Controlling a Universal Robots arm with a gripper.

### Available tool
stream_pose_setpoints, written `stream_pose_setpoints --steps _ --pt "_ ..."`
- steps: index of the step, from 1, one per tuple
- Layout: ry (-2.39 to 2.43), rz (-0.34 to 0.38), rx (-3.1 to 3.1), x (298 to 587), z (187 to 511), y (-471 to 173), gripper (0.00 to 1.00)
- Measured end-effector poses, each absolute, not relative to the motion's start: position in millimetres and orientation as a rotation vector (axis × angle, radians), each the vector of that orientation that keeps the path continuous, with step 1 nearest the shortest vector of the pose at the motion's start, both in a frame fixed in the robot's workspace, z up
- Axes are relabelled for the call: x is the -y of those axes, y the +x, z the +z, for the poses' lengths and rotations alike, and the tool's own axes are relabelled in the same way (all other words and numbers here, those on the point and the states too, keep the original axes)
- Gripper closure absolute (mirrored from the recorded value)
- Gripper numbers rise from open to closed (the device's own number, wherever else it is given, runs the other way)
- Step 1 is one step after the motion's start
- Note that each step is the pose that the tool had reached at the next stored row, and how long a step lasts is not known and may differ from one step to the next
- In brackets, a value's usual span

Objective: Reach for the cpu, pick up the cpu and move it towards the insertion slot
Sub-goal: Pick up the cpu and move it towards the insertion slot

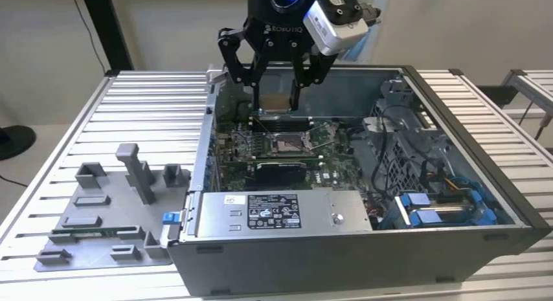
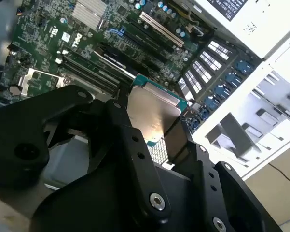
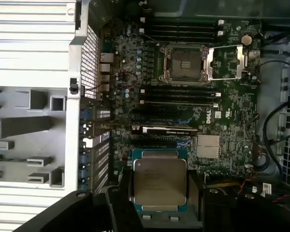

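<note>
Silvery cpu (image 3: 159, 181) pinched in the gripper (image 1: 276, 100), held above the green circuit board (image 3: 231, 121) inside the open computer case (image 1: 484, 184).

Cpu showed a pale metal lid over a thin green edge, flat and square, clamped by its two opposite sides between black fingers (image 2: 176, 140) in both wrist views. Insertion slot (image 3: 183, 63) lay on the board well apart from the chip, its metal frame swung open beside it, dark centre exposed. Black memory and expansion slots (image 3: 178, 94) lay between chip and socket. Grey plastic tray (image 1: 95, 217) sat on the slatted table (image 1: 147, 107) outside the case, to the exterior view's left.
</note>
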State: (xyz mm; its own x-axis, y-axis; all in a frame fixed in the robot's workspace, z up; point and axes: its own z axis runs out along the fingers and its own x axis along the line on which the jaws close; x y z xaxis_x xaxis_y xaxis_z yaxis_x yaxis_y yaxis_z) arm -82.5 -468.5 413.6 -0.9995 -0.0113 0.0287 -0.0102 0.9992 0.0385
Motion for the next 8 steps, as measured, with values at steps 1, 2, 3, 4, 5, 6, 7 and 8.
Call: stream_pose_setpoints --steps 1,2,3,4,5,6,7,8 --pt "0.017 -0.06 3.112 468.5 413.6 -81.1 1.0" --pt "0.017 -0.06 3.112 468.5 413.6 -79.8 1.0" --pt "0.017 -0.06 3.112 468.5 413.7 -79.0 1.0" --pt "0.017 -0.06 3.112 468.5 413.6 -78.3 1.0" --pt "0.017 -0.06 3.112 468.5 413.6 -77.5 1.0" --pt "0.017 -0.06 3.111 468.5 413.6 -76.6 1.0" --pt "0.017 -0.06 3.111 468.5 413.7 -75.6 1.0" --pt "0.017 -0.06 3.111 468.5 413.7 -74.5 1.0"
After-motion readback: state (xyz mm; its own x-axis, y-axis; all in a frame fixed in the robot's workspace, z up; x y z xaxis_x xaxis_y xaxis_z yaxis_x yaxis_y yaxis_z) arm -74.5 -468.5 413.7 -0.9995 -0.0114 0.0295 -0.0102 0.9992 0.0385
